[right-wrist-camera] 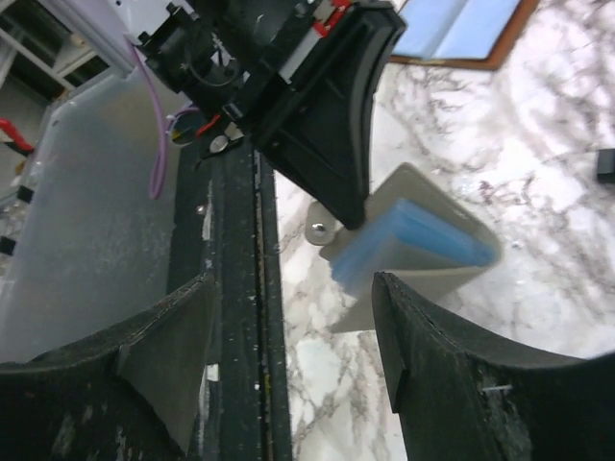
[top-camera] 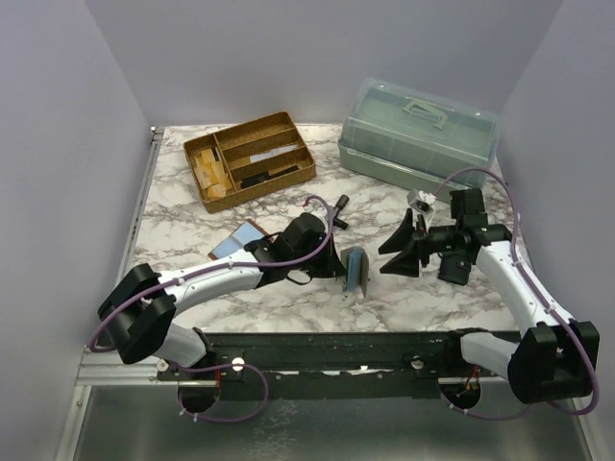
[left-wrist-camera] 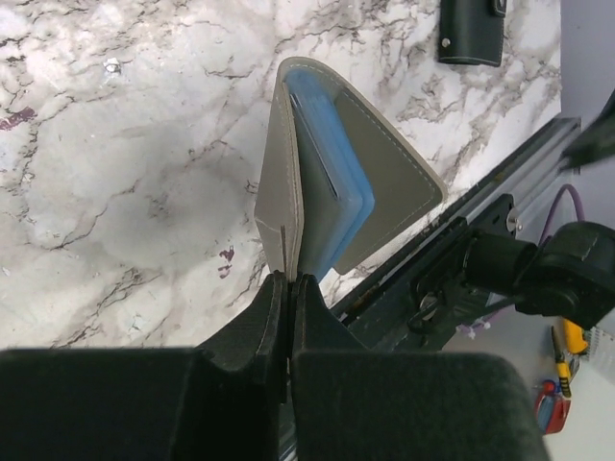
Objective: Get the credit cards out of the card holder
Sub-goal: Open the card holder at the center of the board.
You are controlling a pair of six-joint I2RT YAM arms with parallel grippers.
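Note:
The grey card holder (top-camera: 356, 271) is held up in the air by my left gripper, over the front of the table, folded half open. Light-blue credit cards (left-wrist-camera: 338, 168) sit between its flaps, their edges showing. My left gripper (left-wrist-camera: 288, 279) is shut on the edge of one flap; from above it (top-camera: 339, 268) is just left of the holder. My right gripper (top-camera: 384, 261) hangs open a little to the holder's right, pointing at it. In the right wrist view the credit cards (right-wrist-camera: 418, 238) lie just beyond its right finger (right-wrist-camera: 442, 365), with nothing between the jaws.
A light-blue flat card with a reddish-brown rim (top-camera: 236, 239) lies on the marble under the left arm. A wooden divided tray (top-camera: 250, 158) and a translucent green lidded box (top-camera: 418, 130) stand at the back. A small black object (top-camera: 341, 206) lies mid-table. A black rail (top-camera: 327, 351) runs along the near edge.

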